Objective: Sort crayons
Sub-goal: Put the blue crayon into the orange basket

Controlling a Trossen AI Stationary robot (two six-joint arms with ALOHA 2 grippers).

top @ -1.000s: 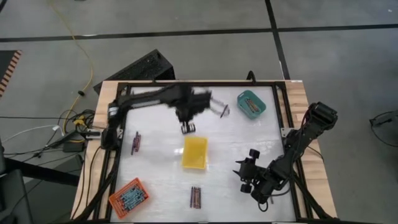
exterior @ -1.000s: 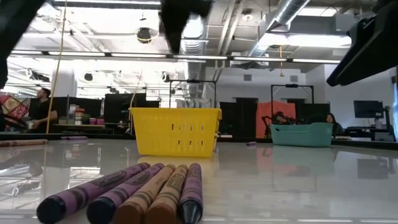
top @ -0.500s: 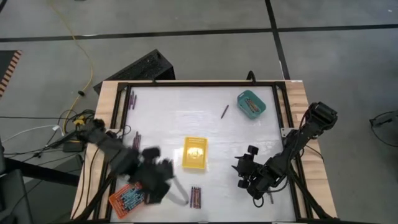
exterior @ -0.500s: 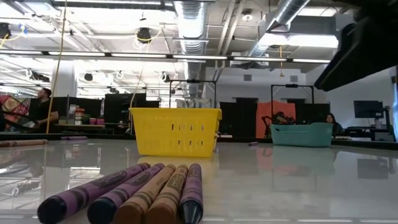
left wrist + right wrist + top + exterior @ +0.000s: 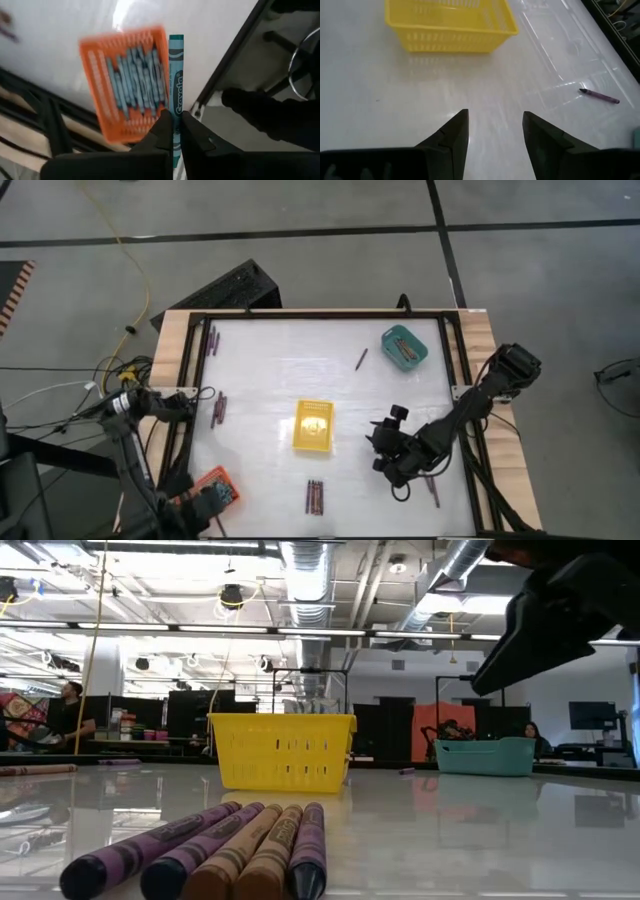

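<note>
We saw the left gripper (image 5: 174, 131), jaws pinched shut on a teal paper-wrapped crayon (image 5: 175, 75), poised beside the small orange plastic tray (image 5: 209, 492) of bluish crayons at the white worktop's (image 5: 270, 370) near-left corner. We judged that a release there could drop the crayon outside the tray's rim or off the worktop edge. The right gripper (image 5: 494, 131), jaws wide and empty, hovered near the yellow slotted plastic tray (image 5: 450, 25), leaving the purple and brown crayons (image 5: 215, 845) loose in front.

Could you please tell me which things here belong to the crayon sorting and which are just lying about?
Job: teal crayon in left end effector; orange tray; yellow tray; teal tray; loose crayons; right end effector.
Lying about: yellow cable; black box.
</note>
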